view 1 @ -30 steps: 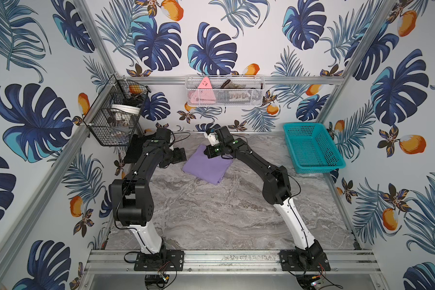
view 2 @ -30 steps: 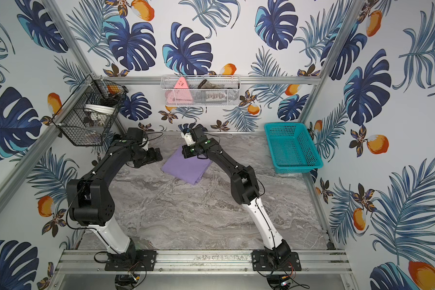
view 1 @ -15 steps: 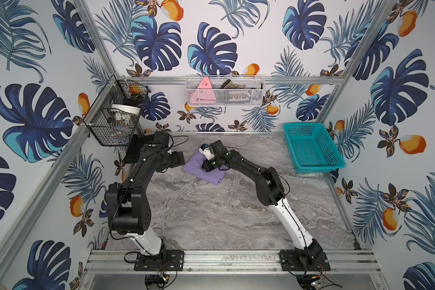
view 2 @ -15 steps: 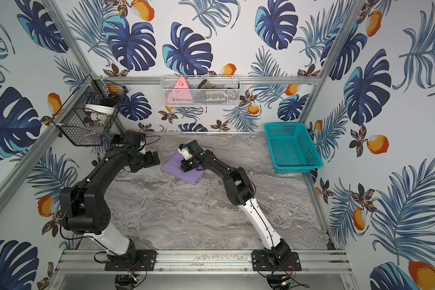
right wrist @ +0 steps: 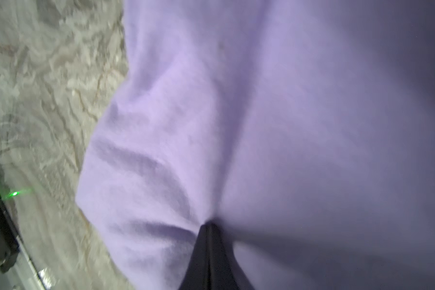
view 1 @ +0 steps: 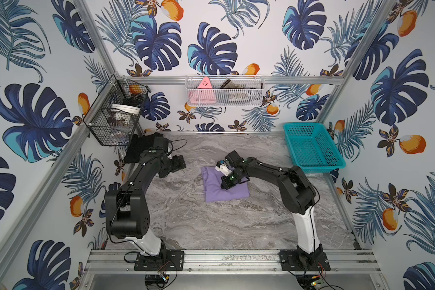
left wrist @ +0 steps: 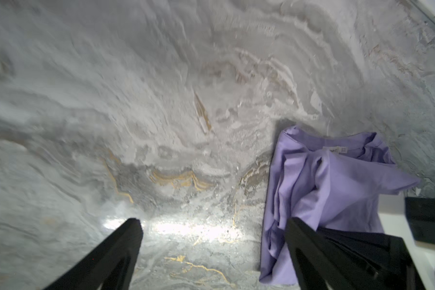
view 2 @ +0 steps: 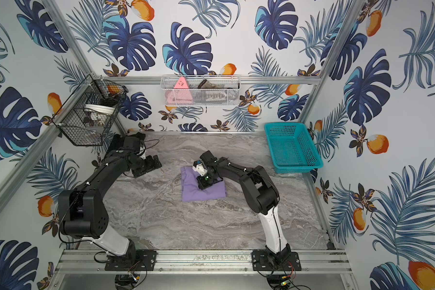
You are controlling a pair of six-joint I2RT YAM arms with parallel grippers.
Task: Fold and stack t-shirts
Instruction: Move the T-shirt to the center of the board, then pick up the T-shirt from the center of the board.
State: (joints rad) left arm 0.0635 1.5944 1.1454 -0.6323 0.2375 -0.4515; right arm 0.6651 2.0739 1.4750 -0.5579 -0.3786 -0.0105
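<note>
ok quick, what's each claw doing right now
left claw: open, holding nothing
right claw: closed on the purple shirt

Lavender shirt [view 1: 216, 193]: soft matt cloth. Table [view 1: 211, 226]: grey marble-look, slight gloss. Teal basket [view 1: 309, 145]: perforated plastic. Near frame rail [view 1: 231, 258]: brushed metal.

On table [view 1: 236, 226], shirt [view 1: 216, 193] — basket [view 1: 312, 150] rightward
</note>
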